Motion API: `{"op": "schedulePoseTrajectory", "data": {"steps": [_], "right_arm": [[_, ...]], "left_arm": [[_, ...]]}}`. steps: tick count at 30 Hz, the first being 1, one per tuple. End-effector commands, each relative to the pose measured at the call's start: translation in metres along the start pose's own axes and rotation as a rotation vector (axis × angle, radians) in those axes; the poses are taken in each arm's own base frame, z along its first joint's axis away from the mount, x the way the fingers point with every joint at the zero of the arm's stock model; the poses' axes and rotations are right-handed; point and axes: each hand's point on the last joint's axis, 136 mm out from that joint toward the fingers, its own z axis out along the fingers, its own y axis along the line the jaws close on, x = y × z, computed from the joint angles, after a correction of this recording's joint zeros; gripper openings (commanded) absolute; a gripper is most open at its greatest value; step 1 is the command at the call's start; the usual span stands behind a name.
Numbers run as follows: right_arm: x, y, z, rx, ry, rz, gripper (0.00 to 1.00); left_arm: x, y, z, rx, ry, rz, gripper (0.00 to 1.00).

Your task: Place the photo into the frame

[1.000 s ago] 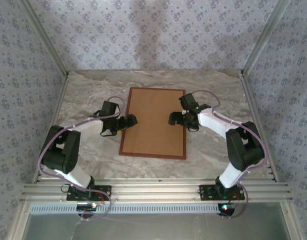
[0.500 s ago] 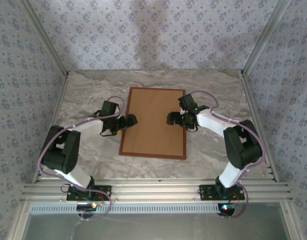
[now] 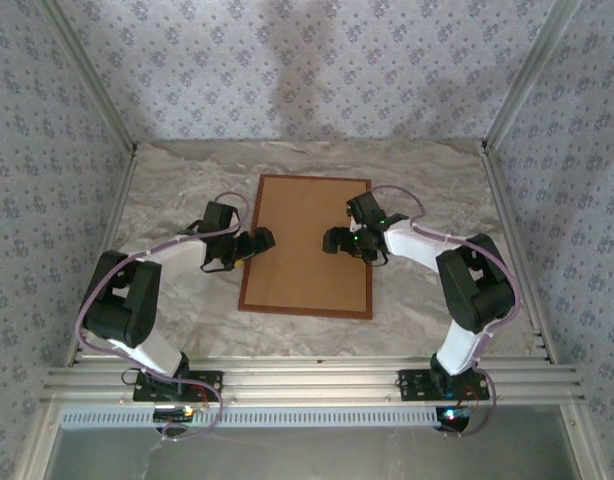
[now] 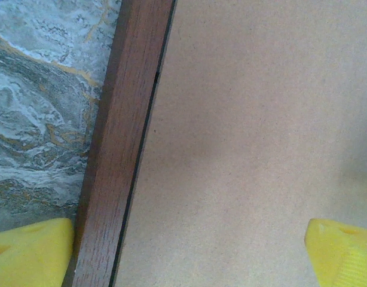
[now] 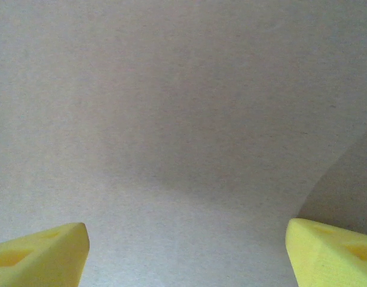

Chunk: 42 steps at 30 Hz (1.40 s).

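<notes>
Reddish-brown wooden frame (image 3: pixel 305 313) lies flat on the marble table (image 3: pixel 177 200), with a plain brown backing board (image 3: pixel 305 270) face up inside it. Left gripper (image 3: pixel 259 240) spread wide, empty, straddling the frame's left moulding. Right gripper (image 3: pixel 332 240) over the board, jaws well apart, nothing held

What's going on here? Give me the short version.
Two arms work over the frame, which lies on the marble table with a brown backing board inside its moulding. The left pincer hangs open, its fingers straddling the frame's left rail. The right pincer hovers open over the board's right half. Neither holds anything.
</notes>
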Motion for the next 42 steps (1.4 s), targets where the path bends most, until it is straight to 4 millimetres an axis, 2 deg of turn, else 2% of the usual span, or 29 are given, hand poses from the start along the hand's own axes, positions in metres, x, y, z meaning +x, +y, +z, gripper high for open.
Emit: {"op": "schedulePoseTrajectory", "data": {"steps": [1, 6, 11, 16, 21, 24, 27, 29, 31, 34, 42], "right_arm": [[0.0, 0.011, 0.001, -0.046, 0.008, -0.006, 0.86], [-0.003, 0.002, -0.015, 0.013, -0.013, -0.026, 0.86], [0.021, -0.017, -0.031, 0.147, 0.03, -0.047, 0.87], [0.044, -0.026, -0.031, 0.204, 0.056, -0.046, 0.88], [0.054, -0.025, -0.013, 0.207, 0.087, -0.042, 0.88], [0.056, -0.015, 0.001, 0.194, 0.103, -0.063, 0.88], [0.052, 0.008, 0.012, 0.131, 0.101, -0.093, 0.89], [0.049, 0.024, 0.015, 0.085, 0.092, -0.111, 0.89], [0.046, 0.03, 0.014, 0.082, 0.082, -0.122, 0.89], [0.045, 0.027, 0.005, 0.105, 0.076, -0.133, 0.89], [0.038, 0.0, -0.028, 0.204, 0.033, -0.142, 0.9]], "left_arm": [[0.006, -0.008, 0.003, 0.04, 0.017, 0.003, 0.98], [0.005, -0.008, 0.002, 0.034, 0.011, 0.008, 0.98], [0.003, -0.004, 0.0, 0.005, 0.009, 0.024, 0.98], [0.002, -0.005, 0.0, 0.002, 0.009, 0.027, 0.98], [0.003, -0.005, 0.002, 0.001, 0.017, 0.023, 0.99], [0.005, -0.004, 0.003, 0.005, 0.021, 0.017, 0.99], [0.007, -0.005, 0.004, 0.013, 0.024, 0.009, 0.99], [0.009, -0.006, 0.005, 0.017, 0.027, 0.008, 0.99], [0.01, -0.007, 0.005, 0.018, 0.027, 0.005, 0.98], [0.009, -0.007, 0.003, 0.019, 0.023, 0.007, 0.98], [0.001, -0.003, -0.004, -0.038, 0.003, 0.055, 0.99]]}}
